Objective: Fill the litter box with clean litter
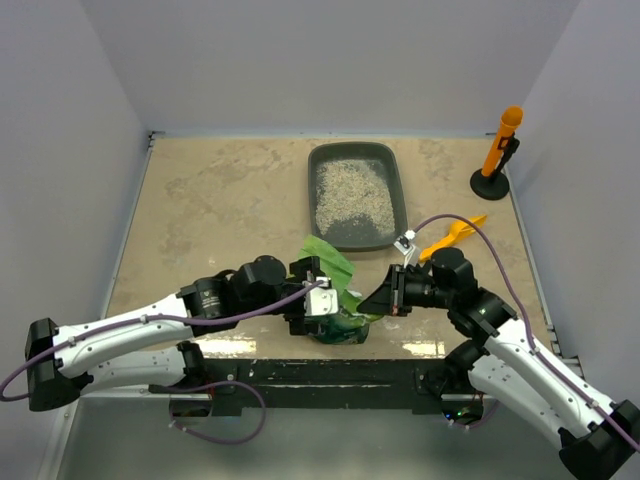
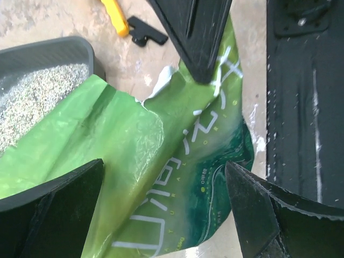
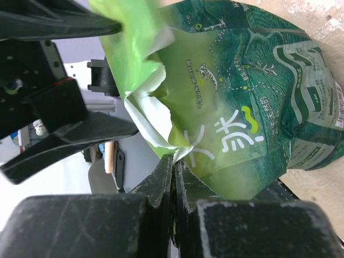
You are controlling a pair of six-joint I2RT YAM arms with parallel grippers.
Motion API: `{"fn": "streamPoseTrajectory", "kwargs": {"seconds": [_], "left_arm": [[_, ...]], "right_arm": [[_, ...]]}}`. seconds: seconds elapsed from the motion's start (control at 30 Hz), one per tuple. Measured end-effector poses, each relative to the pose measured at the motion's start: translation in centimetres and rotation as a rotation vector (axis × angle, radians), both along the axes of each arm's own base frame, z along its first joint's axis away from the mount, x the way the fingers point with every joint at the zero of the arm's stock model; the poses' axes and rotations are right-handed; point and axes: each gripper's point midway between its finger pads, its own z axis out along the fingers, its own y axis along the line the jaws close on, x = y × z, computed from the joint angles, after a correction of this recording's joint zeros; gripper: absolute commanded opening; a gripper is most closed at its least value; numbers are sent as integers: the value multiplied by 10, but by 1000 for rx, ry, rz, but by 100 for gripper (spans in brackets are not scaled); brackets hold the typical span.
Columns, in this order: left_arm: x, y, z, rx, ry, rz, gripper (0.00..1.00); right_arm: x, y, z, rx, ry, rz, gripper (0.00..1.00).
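Note:
The dark grey litter box [image 1: 396,170] lies at the back centre with pale clean litter [image 1: 352,190] spread inside; both also show in the left wrist view, box [image 2: 64,47] and litter [image 2: 37,97]. A glossy green bag [image 1: 333,268] stands tilted near the front edge between both grippers. My left gripper [image 1: 322,300] is open, its fingers [image 2: 59,207] standing wide on either side of the bag [image 2: 161,145]. My right gripper [image 3: 172,159] is shut on the bag's torn top edge [image 3: 161,129], and the right gripper [image 2: 198,75] also shows pinching it in the left wrist view.
An orange scoop [image 1: 455,237] lies right of the litter box. An orange-handled tool [image 1: 500,145] stands upright in a black base at the back right corner. White walls close in the table on three sides. A black rail [image 1: 320,372] runs along the front edge.

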Motion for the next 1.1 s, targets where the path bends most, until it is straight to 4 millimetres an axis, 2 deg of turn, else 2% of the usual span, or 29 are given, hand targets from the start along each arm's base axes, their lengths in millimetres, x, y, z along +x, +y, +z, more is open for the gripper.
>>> {"fn": "streamPoseTrajectory", "kwargs": {"seconds": [0.07, 0.27, 0.5, 0.67, 0.73, 0.97, 1.1], "left_arm": [[5, -1, -8, 38, -20, 9, 100], [17, 4, -14, 88, -83, 38, 100], [17, 4, -40, 182, -57, 18, 100], [14, 5, -43, 193, -46, 8, 100], [12, 6, -45, 201, -39, 2, 94], [4, 7, -54, 227, 1, -36, 66], [2, 4, -55, 233, 15, -47, 64]], "right_arm": [[-1, -1, 0, -6, 3, 2, 0], [-2, -2, 1, -13, -8, 10, 0], [-3, -3, 3, -7, -16, 10, 0], [-3, -3, 5, -8, -18, 13, 0], [-3, -4, 7, -11, -20, 14, 0], [-4, -7, 9, -31, -23, 16, 0], [-6, -10, 8, -50, -17, 14, 0]]}}
